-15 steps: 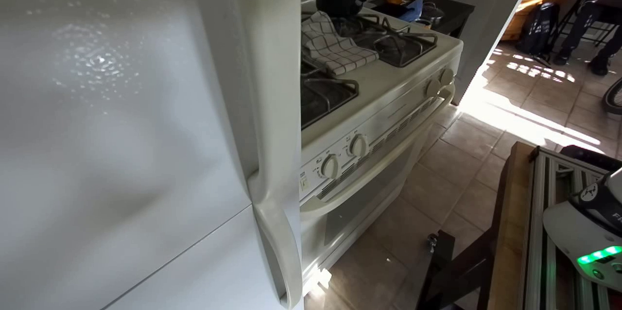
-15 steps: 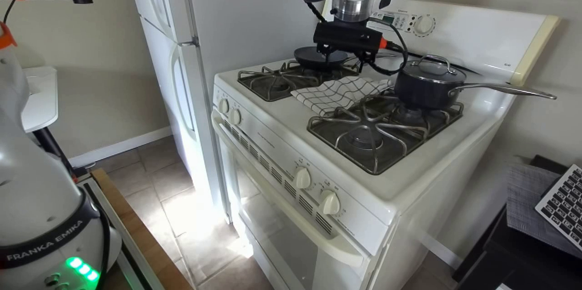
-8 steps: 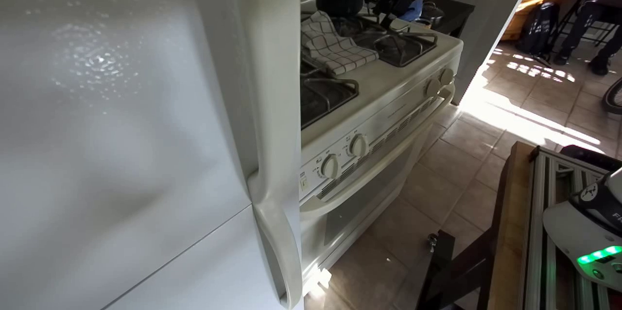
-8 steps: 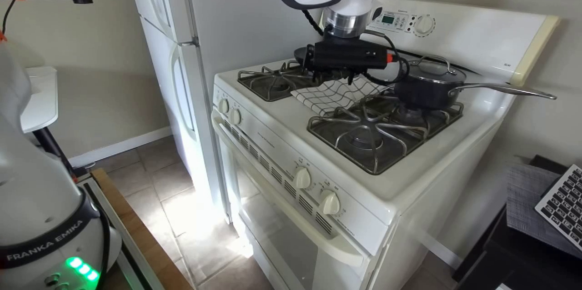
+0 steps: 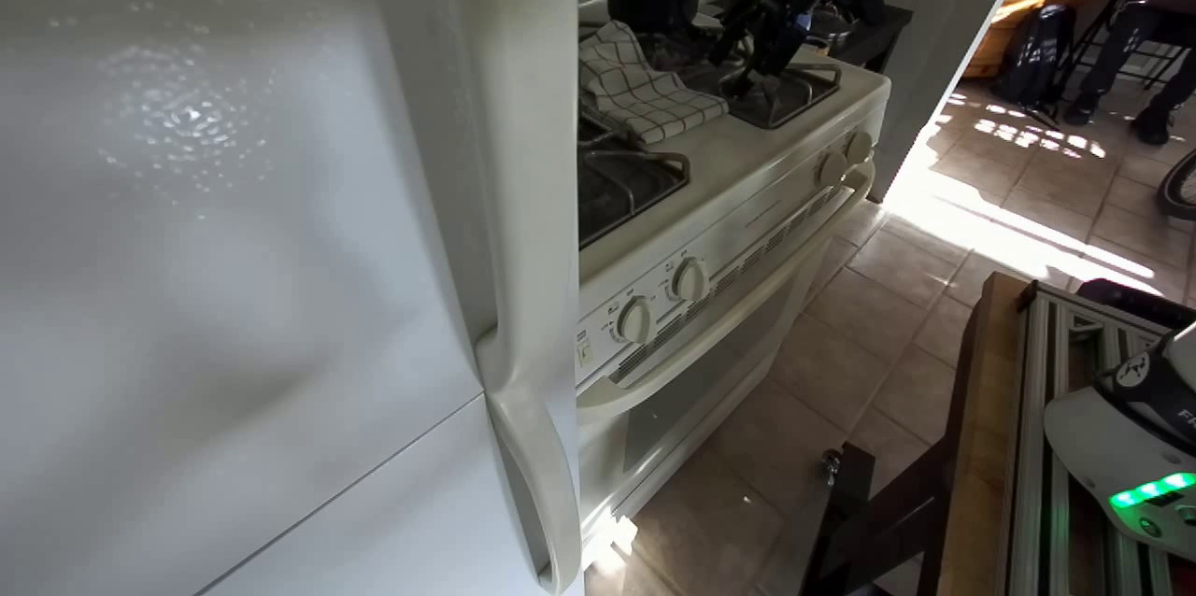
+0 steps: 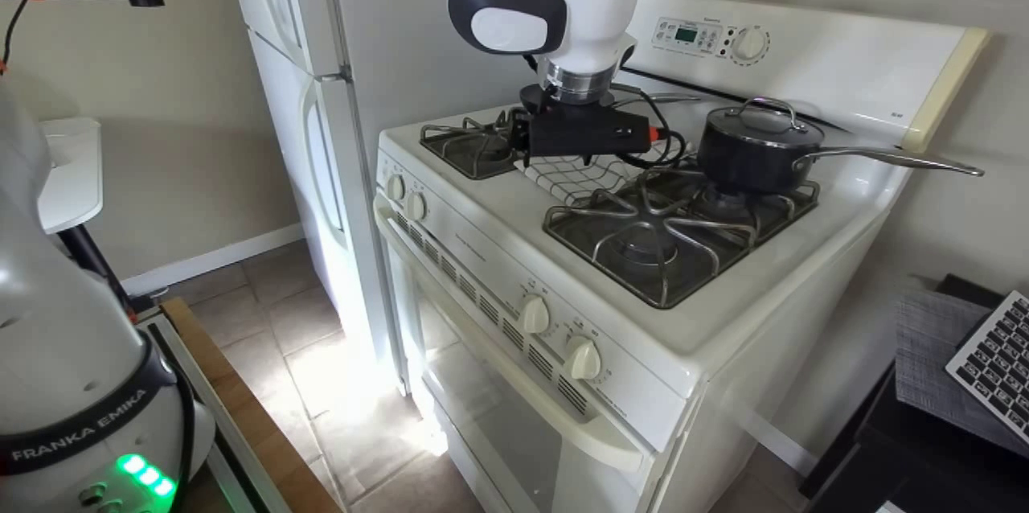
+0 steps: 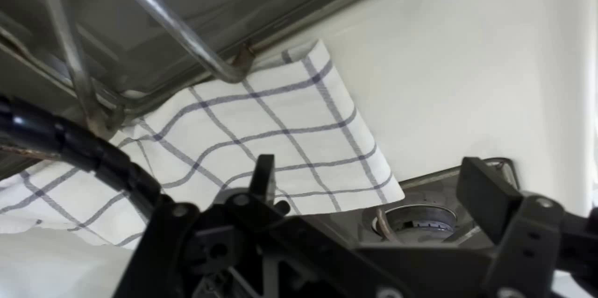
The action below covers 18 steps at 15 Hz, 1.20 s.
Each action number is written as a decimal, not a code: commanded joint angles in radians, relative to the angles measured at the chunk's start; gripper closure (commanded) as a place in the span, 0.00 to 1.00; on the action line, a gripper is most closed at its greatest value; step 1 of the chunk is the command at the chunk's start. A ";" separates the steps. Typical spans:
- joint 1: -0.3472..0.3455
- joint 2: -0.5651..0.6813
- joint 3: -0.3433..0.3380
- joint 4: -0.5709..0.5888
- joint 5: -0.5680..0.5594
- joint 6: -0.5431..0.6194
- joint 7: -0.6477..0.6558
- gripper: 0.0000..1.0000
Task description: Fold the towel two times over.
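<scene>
Black gripper [image 7: 375, 189], 2 fingers [image 7: 264, 176] wide apart, near towel [image 7: 299, 116]

Stove [image 6: 522, 215] in both exterior views from opposite ends, wrist view close above towel [image 7: 252, 153]

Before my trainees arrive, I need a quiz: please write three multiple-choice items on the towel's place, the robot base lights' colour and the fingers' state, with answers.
1. Where does the towel lie?
A) On the floor
B) On the stovetop
C) Inside the saucepan

2. What colour are the lights on the robot's base?
A) Red
B) Blue
C) Green

3. How do the fingers stand?
A) Spread apart
B) Shut together
C) Clamped on the towel

1: B, both exterior views show it lying there.
2: C, they glow green in both exterior views.
3: A, the wrist view shows a wide gap between them.
</scene>
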 commanded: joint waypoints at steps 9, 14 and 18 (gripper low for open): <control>0.064 0.077 0.026 -0.011 0.137 0.182 -0.163 0.01; 0.058 0.099 0.031 -0.004 0.180 0.186 -0.209 0.10; 0.059 0.117 0.032 0.005 0.200 0.194 -0.231 0.43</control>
